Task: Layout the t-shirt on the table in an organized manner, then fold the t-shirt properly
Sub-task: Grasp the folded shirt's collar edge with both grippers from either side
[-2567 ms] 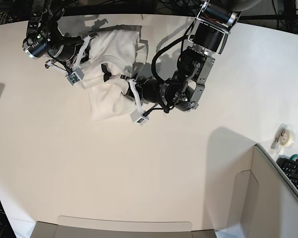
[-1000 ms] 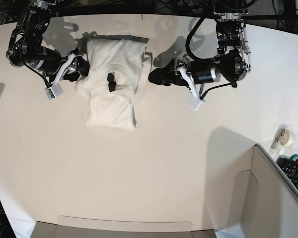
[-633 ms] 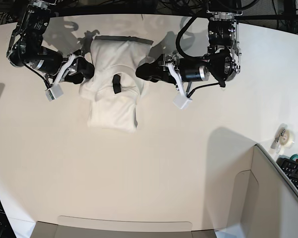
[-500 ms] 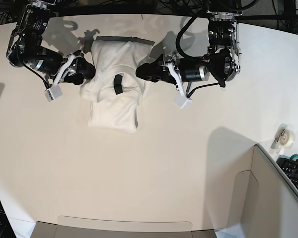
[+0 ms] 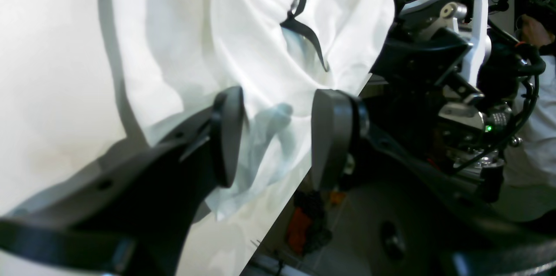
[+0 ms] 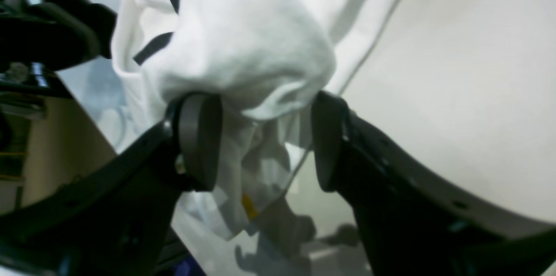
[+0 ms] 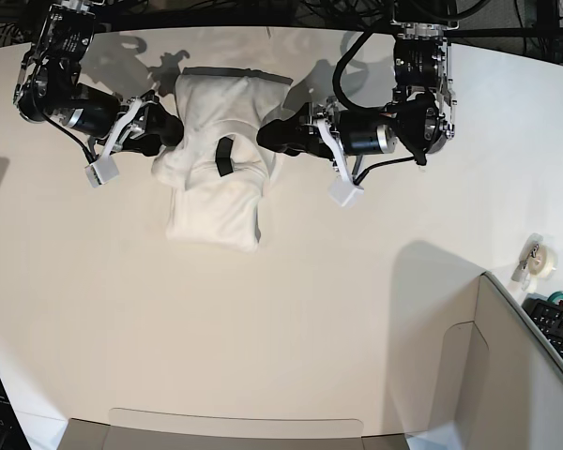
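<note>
T-shirt [image 7: 216, 169] between both grippers

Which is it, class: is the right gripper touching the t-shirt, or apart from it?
Touching. In the right wrist view, a bunched fold of the t-shirt sits between the right gripper's fingers, its cloth resting against both pads.

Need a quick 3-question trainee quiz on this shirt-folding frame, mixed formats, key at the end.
1. True or false: the t-shirt lies fully spread out flat on the table.
2. What does the right gripper have between its fingers?
A) bunched cloth
B) tape roll
C) nothing
3. Fill in: the dark neck label sits between the left gripper and the ____ gripper.

Key: 1 false; 2 A; 3 right.
</note>
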`<state>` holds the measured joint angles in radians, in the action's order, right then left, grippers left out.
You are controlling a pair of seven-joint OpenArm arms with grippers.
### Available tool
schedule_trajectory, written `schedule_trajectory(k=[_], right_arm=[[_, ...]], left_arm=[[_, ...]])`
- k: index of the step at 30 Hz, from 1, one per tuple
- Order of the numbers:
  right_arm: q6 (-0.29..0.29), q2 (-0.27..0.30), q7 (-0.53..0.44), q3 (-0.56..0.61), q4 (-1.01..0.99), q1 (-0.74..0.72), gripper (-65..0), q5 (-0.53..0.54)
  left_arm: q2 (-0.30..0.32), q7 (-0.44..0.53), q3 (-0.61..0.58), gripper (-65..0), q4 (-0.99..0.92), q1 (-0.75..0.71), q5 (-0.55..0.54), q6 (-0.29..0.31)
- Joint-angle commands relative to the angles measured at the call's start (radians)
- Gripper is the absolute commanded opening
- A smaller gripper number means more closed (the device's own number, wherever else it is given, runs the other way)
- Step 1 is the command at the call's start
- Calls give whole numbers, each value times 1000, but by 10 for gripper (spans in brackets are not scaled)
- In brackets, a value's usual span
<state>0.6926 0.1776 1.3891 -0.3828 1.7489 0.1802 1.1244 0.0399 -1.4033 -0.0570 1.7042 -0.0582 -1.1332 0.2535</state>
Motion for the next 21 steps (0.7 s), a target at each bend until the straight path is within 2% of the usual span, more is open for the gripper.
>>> schedule_trajectory(k=[1,8,10,13,15,21], right_arm=[[6,12,-17,-5,13,-11,-316,39],[6,12,-17,-3,13,-8,-308,59],[6,12,-17,-2,12,-5,-262,82],[6,12,-17,-8,12,3,-158,110],[6,12,-17,-8,12,3,-119,113],[6,1,-17,-5,10,6,-110,118]], left_arm=[[1,7,1,-390,15,14,-24,-4],[19,7,-1,-390,15,14,-24,-6],[22,7,1,-390,15,14,-24,-6],[22,7,6,-390,15,14,-24,-6],[22,7,6,-390,15,14,-24,-6],[22,7,1,-390,15,14,-24,-6]])
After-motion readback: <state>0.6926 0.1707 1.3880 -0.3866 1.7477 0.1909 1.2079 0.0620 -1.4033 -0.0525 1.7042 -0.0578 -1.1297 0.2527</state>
